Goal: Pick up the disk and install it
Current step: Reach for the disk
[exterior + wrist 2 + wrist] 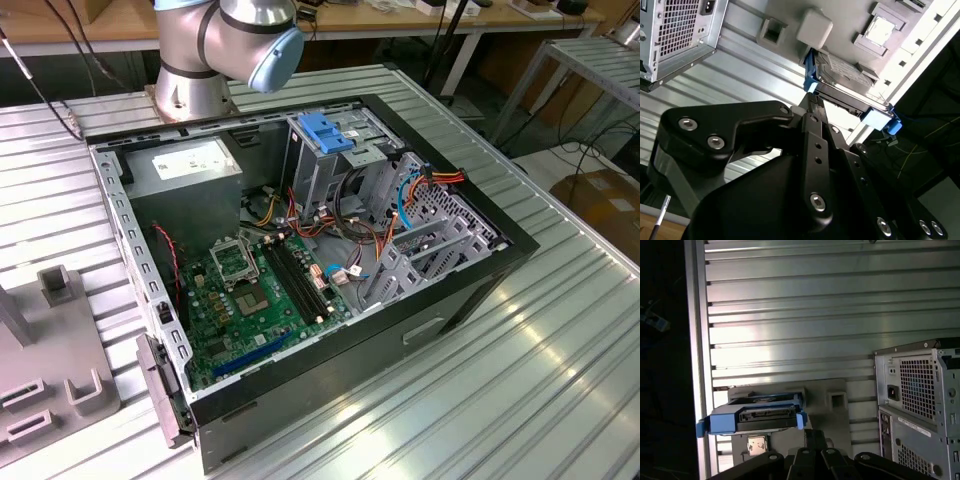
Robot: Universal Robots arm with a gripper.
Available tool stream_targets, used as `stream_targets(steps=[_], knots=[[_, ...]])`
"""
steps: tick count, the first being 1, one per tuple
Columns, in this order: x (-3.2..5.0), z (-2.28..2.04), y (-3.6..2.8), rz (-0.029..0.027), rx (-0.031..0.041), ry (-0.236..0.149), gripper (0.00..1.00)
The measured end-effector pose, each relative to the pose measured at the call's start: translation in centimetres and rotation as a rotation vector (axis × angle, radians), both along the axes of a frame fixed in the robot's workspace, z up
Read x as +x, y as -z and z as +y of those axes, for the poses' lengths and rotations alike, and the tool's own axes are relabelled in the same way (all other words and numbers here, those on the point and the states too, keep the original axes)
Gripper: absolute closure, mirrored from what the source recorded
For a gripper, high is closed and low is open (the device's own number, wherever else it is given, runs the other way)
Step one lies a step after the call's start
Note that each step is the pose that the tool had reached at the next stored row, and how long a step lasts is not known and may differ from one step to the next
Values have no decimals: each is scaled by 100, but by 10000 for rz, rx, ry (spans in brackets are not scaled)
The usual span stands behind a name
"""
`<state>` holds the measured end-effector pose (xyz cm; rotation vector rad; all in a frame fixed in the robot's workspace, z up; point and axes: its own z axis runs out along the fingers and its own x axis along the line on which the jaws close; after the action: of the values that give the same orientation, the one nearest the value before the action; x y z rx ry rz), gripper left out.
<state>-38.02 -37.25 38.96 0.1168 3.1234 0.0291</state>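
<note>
Claw [814,102] narrow in both wrist views: the black fingers [813,131] meet at the tips with nothing held between them. The tips sit close to one blue end of the carrier [722,422] that frames the disk [764,414]; contact or a small gap, cannot tell. The claw is off toward that end, not centred over the disk. The disk stands on edge in a slot of a grey holder [836,390], connector edge toward the claw, its dark labelled face showing in the second wrist view. The holder rests on the ribbed metal table [815,300], near the rear of the computer case [917,405]. In the exterior view the case lies open at the middle of the frame, with the motherboard [255,285] exposed toward the lower left and metal drive cages [430,230] toward the exterior view's right. Step in hand, as I judge it: the approach for the pick-up. Disk not yet grasped, install not begun. A grasp from here calls for the fingers apart enough to span the disk's thickness and the claw shifted to the carrier's middle. It must then come down squarely so the fingers close on the flat faces, not the blue end. The lift should go straight out of the slot to avoid jamming.
</note>
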Motion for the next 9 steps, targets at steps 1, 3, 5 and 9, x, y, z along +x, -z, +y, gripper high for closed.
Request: stream_targets(steps=[1, 3, 5, 9], knots=[[-65, 0, 1, 0, 0, 1, 90], [-123, 0, 3, 0, 0, 1, 90], [-163, 0, 4, 0, 0, 1, 90], [-217, 0, 8, 0, 0, -31, 90]])
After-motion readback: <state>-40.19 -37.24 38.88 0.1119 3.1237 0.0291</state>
